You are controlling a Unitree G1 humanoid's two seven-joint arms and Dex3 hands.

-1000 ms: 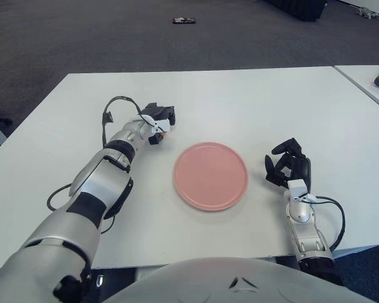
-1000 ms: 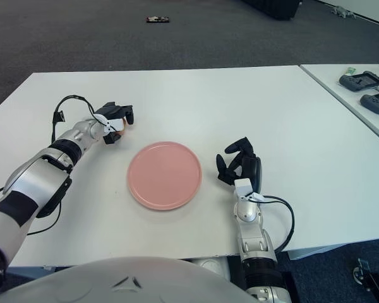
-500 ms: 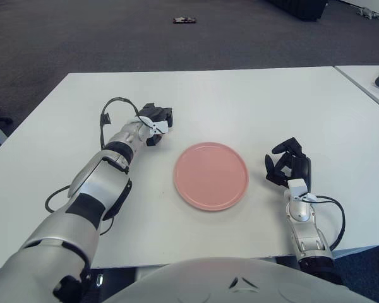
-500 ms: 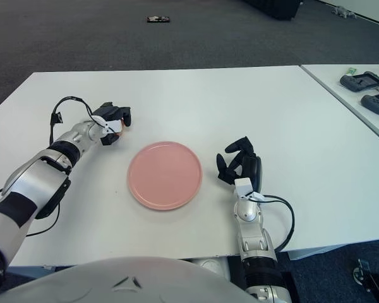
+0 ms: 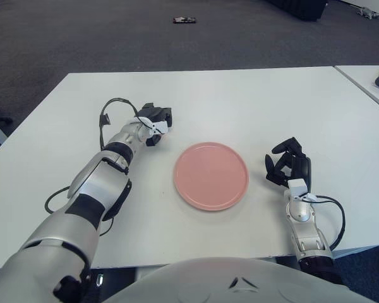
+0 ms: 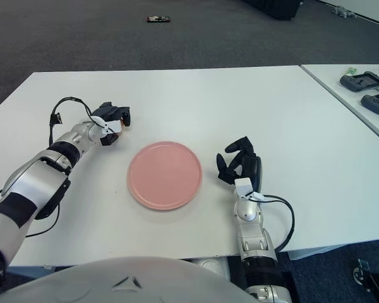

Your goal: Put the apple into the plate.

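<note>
A round pink plate (image 5: 210,175) lies in the middle of the white table (image 5: 240,101). My left hand (image 5: 156,120) is at the plate's far left, about a hand's width from its rim, resting low on the table. Its fingers are curled over the apple (image 6: 115,131), of which only a small orange sliver shows under the hand. My right hand (image 5: 289,165) rests on the table just right of the plate, fingers curled, holding nothing.
A black cable (image 5: 107,112) loops off my left wrist. A second white table (image 6: 360,95) at the right holds black controllers (image 6: 365,81). A small dark object (image 5: 184,21) lies on the carpet beyond the table.
My left hand has shifted slightly left and away from the plate, staying closed over the apple. The right hand has not moved.
</note>
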